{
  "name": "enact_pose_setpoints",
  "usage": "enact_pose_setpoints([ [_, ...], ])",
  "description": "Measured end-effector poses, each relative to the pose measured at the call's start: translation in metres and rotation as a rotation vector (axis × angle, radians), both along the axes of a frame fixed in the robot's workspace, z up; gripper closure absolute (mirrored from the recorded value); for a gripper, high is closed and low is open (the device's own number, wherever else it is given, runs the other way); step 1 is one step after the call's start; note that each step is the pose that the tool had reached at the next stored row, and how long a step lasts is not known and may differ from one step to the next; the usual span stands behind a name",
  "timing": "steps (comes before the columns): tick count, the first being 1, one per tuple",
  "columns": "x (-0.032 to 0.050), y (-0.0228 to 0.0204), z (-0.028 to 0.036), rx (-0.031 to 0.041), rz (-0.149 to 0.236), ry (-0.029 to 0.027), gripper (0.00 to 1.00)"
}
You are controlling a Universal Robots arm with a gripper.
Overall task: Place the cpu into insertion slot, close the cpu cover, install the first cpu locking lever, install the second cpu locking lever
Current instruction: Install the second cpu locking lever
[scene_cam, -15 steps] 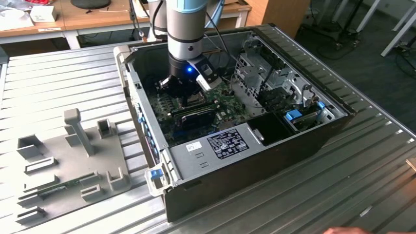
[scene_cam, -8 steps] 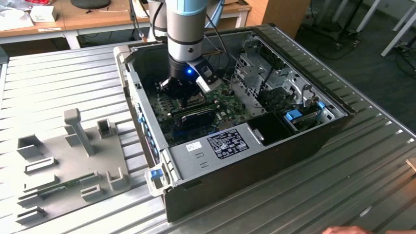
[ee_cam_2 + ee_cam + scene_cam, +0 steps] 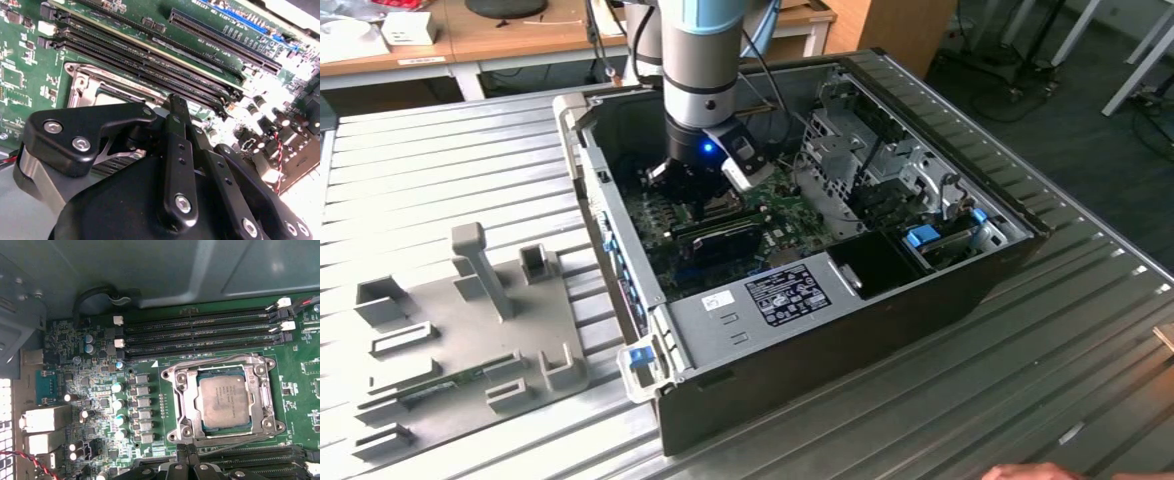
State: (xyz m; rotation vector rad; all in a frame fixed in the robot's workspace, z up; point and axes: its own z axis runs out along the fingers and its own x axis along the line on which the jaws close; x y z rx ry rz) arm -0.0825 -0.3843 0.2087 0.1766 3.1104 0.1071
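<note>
Over on the exterior view's left, right beside the computer case [image 3: 854,300], a grey fixture plate [image 3: 454,340] is lying on the ribbed metal table [image 3: 1014,400], its little holders standing idle. Holding still above the case, the robot arm [image 3: 704,60] is reaching straight down through the open side, and its gripper [image 3: 700,190] is hanging low over the green motherboard [image 3: 761,225], near the case's back wall. It is reaching in from above, I would judge, because the board is lying flat on the case floor and there is no other clear way in.

In the first wrist view, working across from the case's rear ports, the capacitors and black memory slots [image 3: 200,332] are coming first, and then the insertion slot [image 3: 172,400] is sitting beside those slots. The cpu [image 3: 225,401] is lying flat inside it, square with the opening and seemingly seated. The cpu cover [image 3: 220,363] is lying down around the chip like a frame, its window showing the metal top; whether the locking levers are latched, I cannot tell.

In the second wrist view the gripper [image 3: 172,107] is pointing at the socket's near edge, its fingers [image 3: 177,150] pressed together, holding nothing, and hovering just beside the cover. Closed fingers make a narrow tip, which would suit pushing on something thin.
</note>
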Motion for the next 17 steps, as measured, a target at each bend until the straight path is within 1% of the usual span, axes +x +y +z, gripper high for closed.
enact_pose_setpoints([
  [1, -0.0005, 0.0002, -0.0001, 0.001, 0.0, -0.0001, 0.89],
  [12, -0.0017, 0.0011, -0.0013, 0.0011, 0.0, 0.0, 0.89],
  [17, -0.002, 0.0027, -0.0031, 0.0012, 0.0, -0.0001, 0.89],
])
